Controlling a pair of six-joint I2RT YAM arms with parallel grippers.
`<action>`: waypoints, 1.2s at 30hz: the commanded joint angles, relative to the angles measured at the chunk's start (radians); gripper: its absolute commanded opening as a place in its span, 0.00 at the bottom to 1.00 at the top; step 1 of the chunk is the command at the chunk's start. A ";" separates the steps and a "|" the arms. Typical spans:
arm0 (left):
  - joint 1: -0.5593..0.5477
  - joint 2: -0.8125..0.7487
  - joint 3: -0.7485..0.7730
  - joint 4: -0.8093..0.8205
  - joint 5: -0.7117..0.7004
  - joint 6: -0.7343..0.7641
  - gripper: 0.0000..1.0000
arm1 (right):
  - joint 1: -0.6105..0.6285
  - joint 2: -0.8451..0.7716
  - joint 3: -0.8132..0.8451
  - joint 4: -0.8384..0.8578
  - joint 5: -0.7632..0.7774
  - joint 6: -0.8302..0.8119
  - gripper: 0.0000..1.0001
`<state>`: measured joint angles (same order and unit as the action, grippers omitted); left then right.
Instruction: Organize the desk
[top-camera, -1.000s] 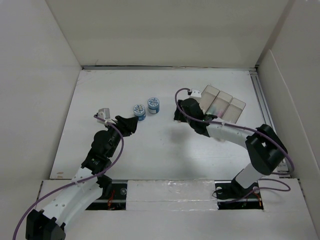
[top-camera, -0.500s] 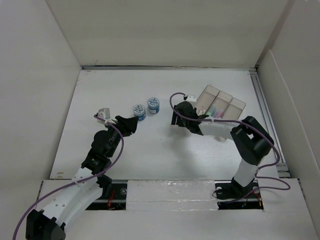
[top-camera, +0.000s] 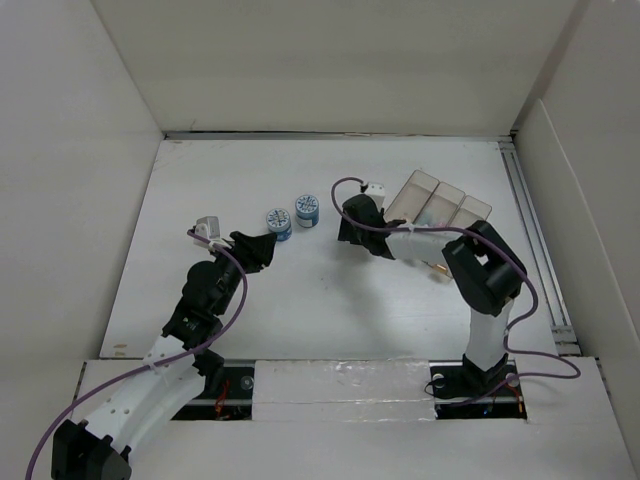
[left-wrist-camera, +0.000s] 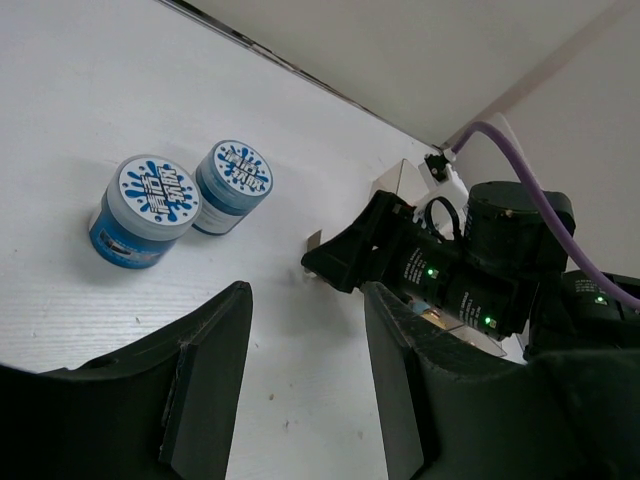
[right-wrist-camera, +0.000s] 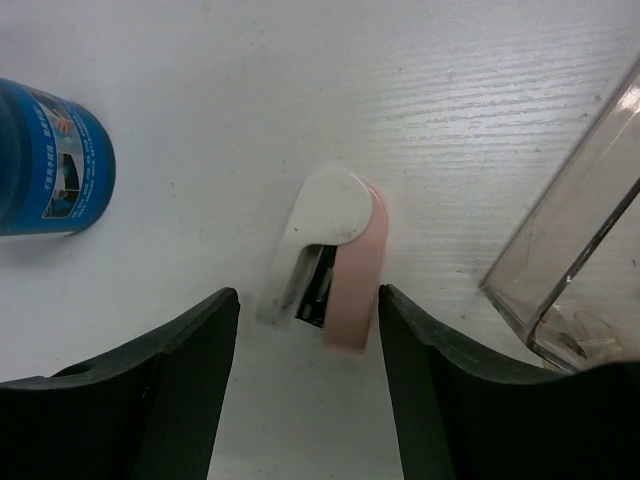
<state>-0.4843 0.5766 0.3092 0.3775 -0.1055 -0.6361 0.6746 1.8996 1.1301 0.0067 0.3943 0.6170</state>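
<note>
- The desk (top-camera: 300, 300) is the white tabletop filling the walled-in space in front of both arms. Everything loose lies on its far half.
- The left gripper (top-camera: 266, 244) hangs high over the desk, aimed at the two blue jars. Its fingers stand partly apart with only bare surface between them, so it holds nothing. It looks parked while the other arm works.
- The left jar (top-camera: 277, 222) and the right jar (top-camera: 307, 210) stand upright, just beside each other, lids up. Neither arm touches them.
- The right gripper (right-wrist-camera: 308, 300) reaches across to the middle of the desk and points down. Its fingers are spread wide, one on each side of a small pink and white stapler (right-wrist-camera: 335, 250), apparently not pressing on it yet. This stance suits closing across the stapler's narrow body.
- The clear tray (right-wrist-camera: 590, 200) sits just right of the stapler. It is the likely place to put the stapler.
</note>
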 joint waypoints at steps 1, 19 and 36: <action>-0.004 -0.004 0.041 0.049 0.006 0.012 0.45 | -0.003 0.021 0.039 0.004 0.026 -0.008 0.62; -0.004 0.011 0.042 0.051 0.009 0.012 0.45 | -0.015 -0.370 -0.110 0.142 -0.031 -0.072 0.09; -0.004 0.020 0.045 0.044 0.001 0.013 0.53 | -0.325 -0.416 -0.230 0.150 -0.100 0.007 0.19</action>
<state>-0.4843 0.6048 0.3096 0.3775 -0.1059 -0.6357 0.3607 1.4963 0.8833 0.1062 0.3157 0.6067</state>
